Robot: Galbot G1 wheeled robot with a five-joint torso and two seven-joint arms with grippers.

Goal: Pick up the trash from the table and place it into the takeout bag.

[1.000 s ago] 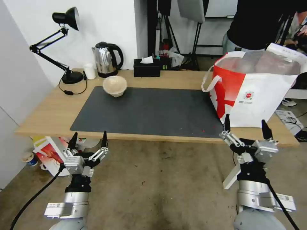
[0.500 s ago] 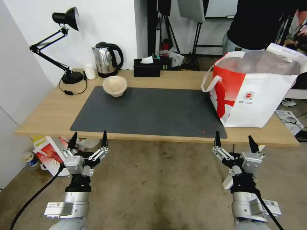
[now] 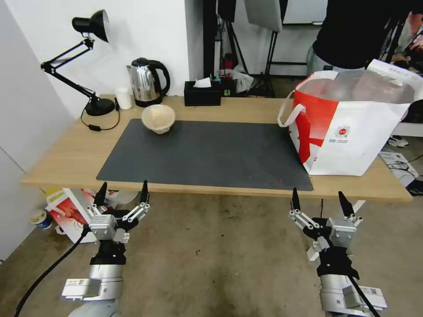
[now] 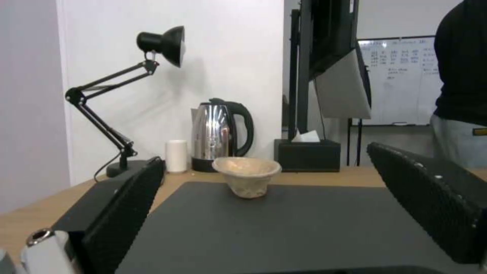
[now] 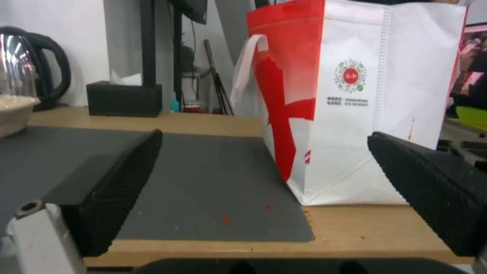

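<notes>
A beige pulp bowl (image 3: 158,118) (image 4: 246,176) (image 5: 13,114), a piece of the trash, stands upright at the far left corner of the dark mat (image 3: 207,154) on the table (image 3: 66,154). The white-and-red takeout bag (image 3: 350,121) (image 5: 355,102) stands open on the table's right end. My left gripper (image 3: 122,190) (image 4: 264,213) is open and empty, low in front of the table's near edge on the left. On the right, my right gripper (image 3: 316,199) (image 5: 264,190) is open and empty short of the near edge, in front of the bag.
Along the table's back edge stand a black desk lamp (image 3: 90,61), a small white cup (image 3: 124,97), a steel kettle (image 3: 146,82) and a black tissue box (image 3: 202,93). A white carton (image 3: 70,211) sits on the floor under the left end. A person (image 3: 357,35) stands behind the bag.
My right gripper has dropped from in front of the bag to in front of the table's near edge and drawn a little left. The left arm, bowl and bag have not moved.
</notes>
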